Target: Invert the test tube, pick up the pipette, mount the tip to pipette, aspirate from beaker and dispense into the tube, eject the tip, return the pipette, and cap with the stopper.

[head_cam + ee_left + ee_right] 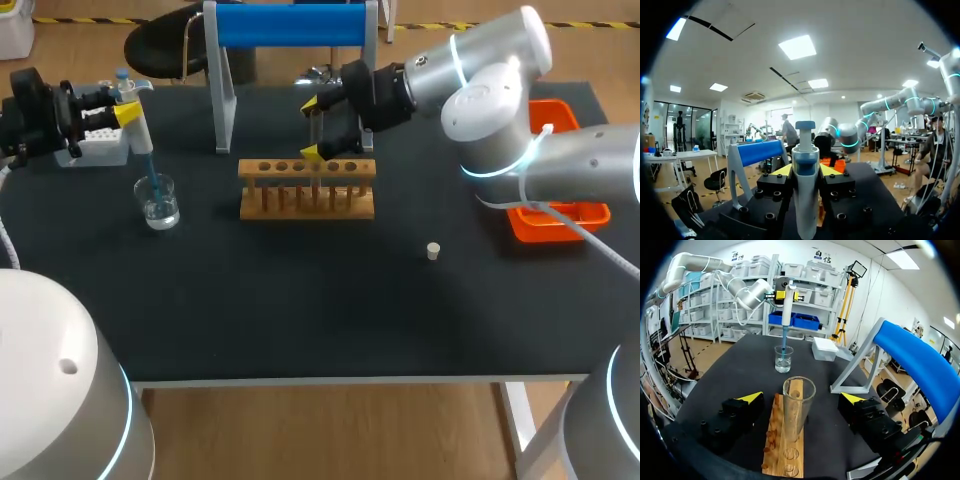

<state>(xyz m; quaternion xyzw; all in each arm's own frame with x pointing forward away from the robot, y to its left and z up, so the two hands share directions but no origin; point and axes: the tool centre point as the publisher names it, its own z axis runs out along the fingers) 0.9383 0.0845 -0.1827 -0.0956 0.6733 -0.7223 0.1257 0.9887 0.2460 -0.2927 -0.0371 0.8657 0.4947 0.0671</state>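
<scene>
Right wrist view: the right gripper [801,398] stands spread wide, its yellow tips on either side of the upright glass test tube [799,407] without touching it. The tube sits mouth-up in a hole of the wooden rack [781,440]. Head view: the left gripper [126,110] is clenched on the pipette [137,125], whose blue tip [151,175] dips into the beaker [159,204] of clear liquid. The stopper [433,251] lies on the table [300,300], apart from the rack.
</scene>
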